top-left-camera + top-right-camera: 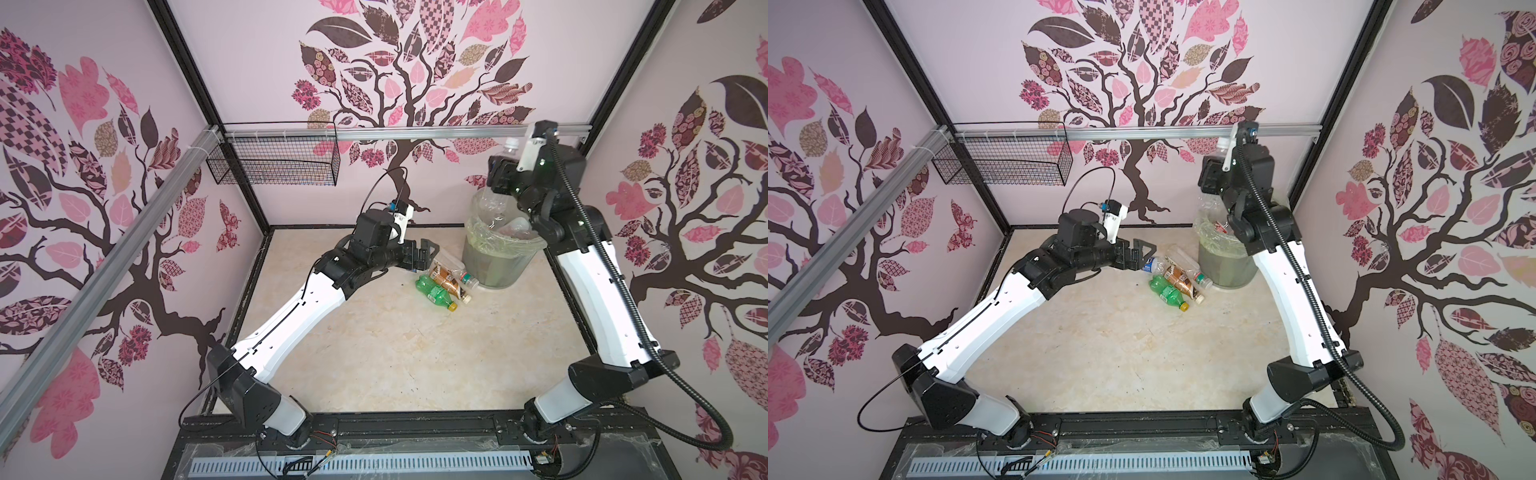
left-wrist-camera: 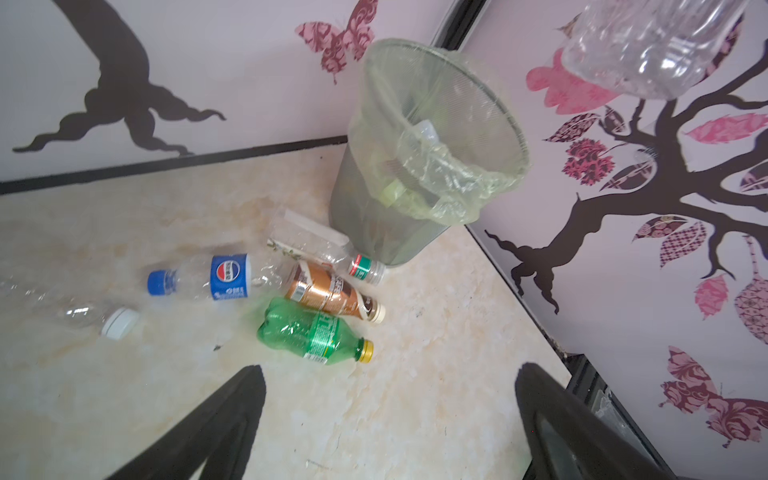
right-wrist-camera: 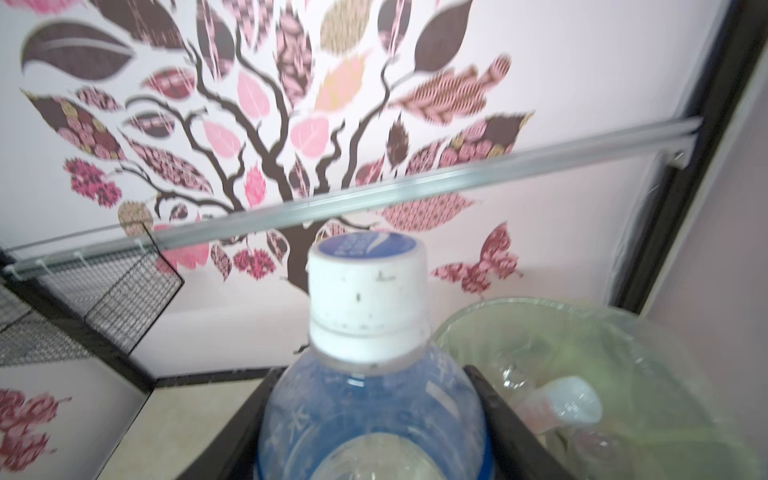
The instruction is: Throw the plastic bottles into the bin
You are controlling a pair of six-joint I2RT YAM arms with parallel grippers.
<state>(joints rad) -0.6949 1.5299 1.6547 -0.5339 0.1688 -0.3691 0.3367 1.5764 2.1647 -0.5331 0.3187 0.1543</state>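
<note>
My right gripper (image 3: 376, 419) clamps a big white-capped bottle (image 3: 370, 291) neck up, bin (image 2: 365, 199) just below for the drop. My left gripper (image 2: 390, 370) gapes wide and empty, green bottle (image 2: 311, 332) just ahead.

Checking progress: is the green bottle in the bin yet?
Out: the green bottle lies on its side on the table, near the bin.

Pale pink walls (image 1: 257, 62) are boxing me in on three sides, a dark tree decal (image 1: 401, 166) spreading pink and maroon leaves across the back one. A black wire basket (image 1: 274, 166) is hanging from a silver rail (image 1: 415, 132). Soft, even light is falling on the beige marbled floor (image 1: 395, 353).
</note>
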